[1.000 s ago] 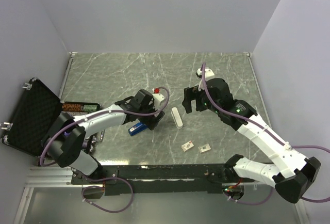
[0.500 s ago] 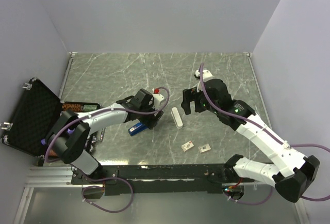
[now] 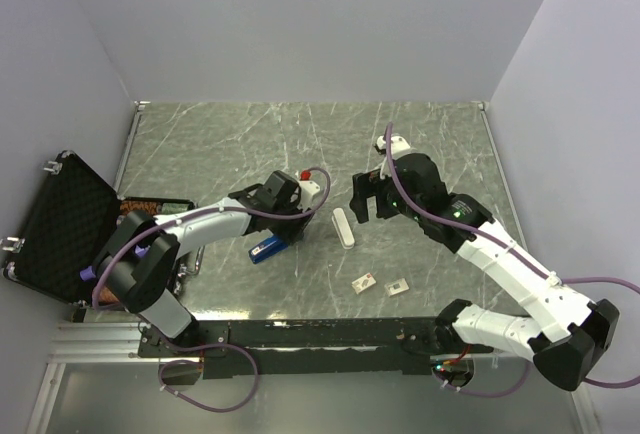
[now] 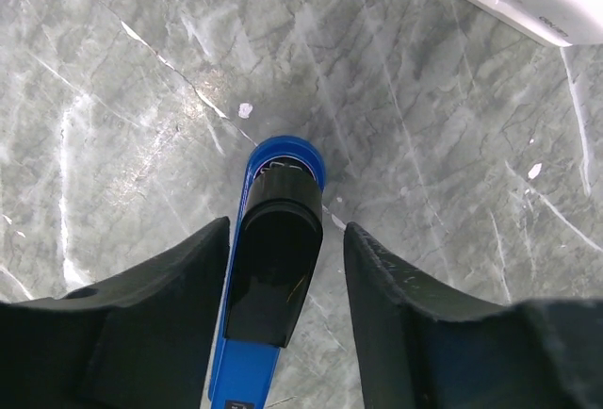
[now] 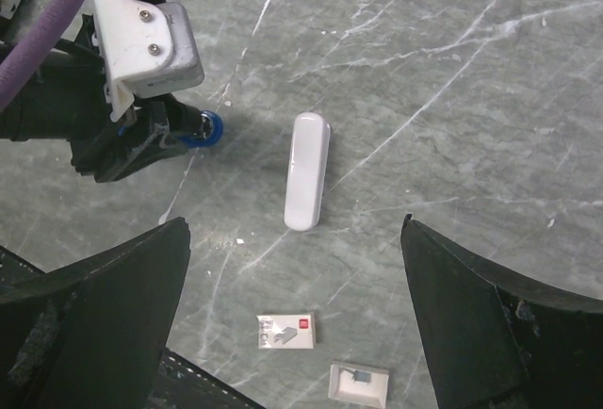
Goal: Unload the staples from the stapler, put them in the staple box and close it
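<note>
The blue stapler [image 3: 266, 248] lies flat on the marble table, its black end pointing away in the left wrist view [image 4: 273, 258]. My left gripper [image 3: 288, 228] is over it, open, one finger on each side of the black end [image 4: 285, 230]; I cannot tell if the fingers touch it. My right gripper [image 3: 361, 202] hangs open and empty above the table to the right, over the white bar [image 5: 294, 223]. The stapler's blue tip shows in the right wrist view [image 5: 209, 128]. No strip of staples is visible.
A white rounded bar [image 3: 344, 228] [image 5: 307, 171] lies between the grippers. Two small whitish cards [image 3: 364, 281] [image 3: 397, 287] lie nearer the front, also in the right wrist view [image 5: 286, 330] [image 5: 359, 383]. An open black case [image 3: 60, 224] stands at the left edge.
The right gripper has drifted slightly left. The left gripper has stayed over the stapler with only a slight shift. The stapler has not moved.
</note>
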You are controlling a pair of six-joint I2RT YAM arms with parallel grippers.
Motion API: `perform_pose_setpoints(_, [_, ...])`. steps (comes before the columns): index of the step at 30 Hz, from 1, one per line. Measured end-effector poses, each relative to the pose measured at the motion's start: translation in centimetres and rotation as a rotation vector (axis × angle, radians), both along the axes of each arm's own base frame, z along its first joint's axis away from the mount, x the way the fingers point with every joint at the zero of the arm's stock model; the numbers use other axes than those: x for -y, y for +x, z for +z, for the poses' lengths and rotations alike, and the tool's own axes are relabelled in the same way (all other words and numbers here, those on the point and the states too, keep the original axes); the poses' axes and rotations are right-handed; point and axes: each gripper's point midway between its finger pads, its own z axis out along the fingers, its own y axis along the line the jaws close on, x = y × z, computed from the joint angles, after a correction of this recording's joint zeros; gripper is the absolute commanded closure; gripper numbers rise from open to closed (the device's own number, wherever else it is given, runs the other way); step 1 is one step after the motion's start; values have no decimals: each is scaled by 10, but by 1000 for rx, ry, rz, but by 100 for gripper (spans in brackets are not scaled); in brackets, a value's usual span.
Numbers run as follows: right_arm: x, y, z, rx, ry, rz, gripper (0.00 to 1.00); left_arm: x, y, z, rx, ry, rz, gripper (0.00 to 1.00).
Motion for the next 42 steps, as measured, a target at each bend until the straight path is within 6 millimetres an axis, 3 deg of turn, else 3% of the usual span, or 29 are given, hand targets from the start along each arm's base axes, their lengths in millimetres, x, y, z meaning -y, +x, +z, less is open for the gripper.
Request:
perform_pose_setpoints(6, [-1,0,-2,-6,-4,1,0,1,2,1,5,2,6,54])
perform_pose_setpoints(10, [-1,0,-3,-9,-4,0,0,-2,5,1,11,11,24,70])
perform_pose_setpoints(14, [-1,0,-3,-10,-4,0,0,-3,5,1,4,4,45,79])
perform_pose_setpoints(15, [-1,0,-3,-10,-4,0,0,-3,5,1,3,4,47,82])
perform_pose_setpoints(17, [-2,0,-3,-10,-4,0,0,-3,6,1,1,2,51,99])
perform_pose_setpoints(28, [1,-2,-5,-24,-14,-7,0,-1,-1,10,-28,-20,34,99])
perform_pose_setpoints(33, [-3,-10,4,-8,15,37,0,10,-14,40,-38,-118,-28,99])
perform_pose_setpoints(42, [-23,-34,25,8,86,237,5,39,-38,128,18,-372,-193,99])
